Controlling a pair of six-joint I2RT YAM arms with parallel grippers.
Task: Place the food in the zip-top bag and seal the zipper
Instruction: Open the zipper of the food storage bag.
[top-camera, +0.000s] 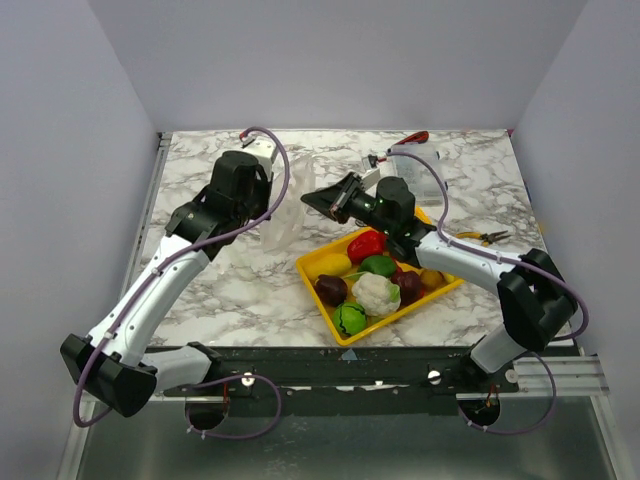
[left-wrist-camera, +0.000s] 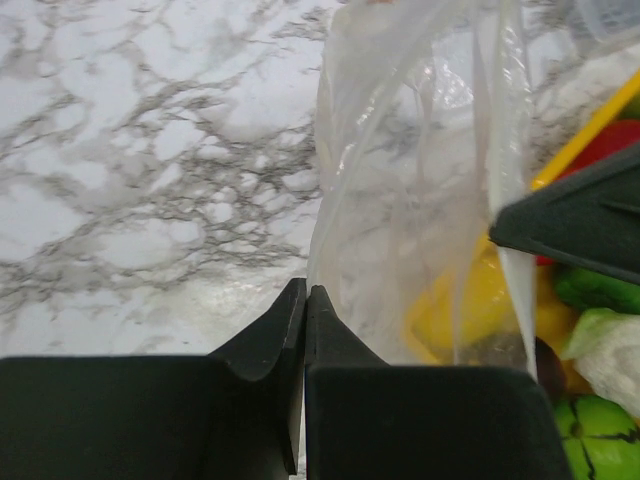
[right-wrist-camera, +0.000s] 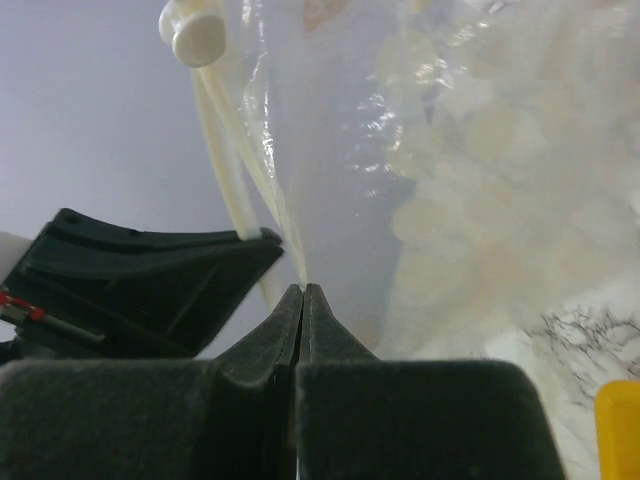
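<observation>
As I looked down from overhead: the zip-top bag (top-camera: 288, 222) was held up as a crumpled clear film between the two arms, above the table (top-camera: 200, 290) and just left of the yellow tray (top-camera: 404, 313).
Left hand (left-wrist-camera: 305, 300): clenched on the bag's near edge. Only the wrist cameras showed that grip, because from overhead the arm hid the fingers.
Right hand (right-wrist-camera: 302, 295): pinched tight on a pale strip at the bag's edge, seemingly the zipper (right-wrist-camera: 255, 180). The left wrist camera caught just one dark finger of it, at the far side of the bag.
Food (top-camera: 375, 293): heaped in the tray, with red pepper, cauliflower, green and dark purple pieces. A yellow blur showed through the film in the left wrist camera, but I could not tell whether it was inside the bag or behind it.
Surface: white marble with grey veins. Yellow-handled pliers (top-camera: 487, 238) lay right of the tray, and a clear box (top-camera: 415, 170) sat behind it.
Room: plain pale grey walls (top-camera: 350, 60) on three sides.
</observation>
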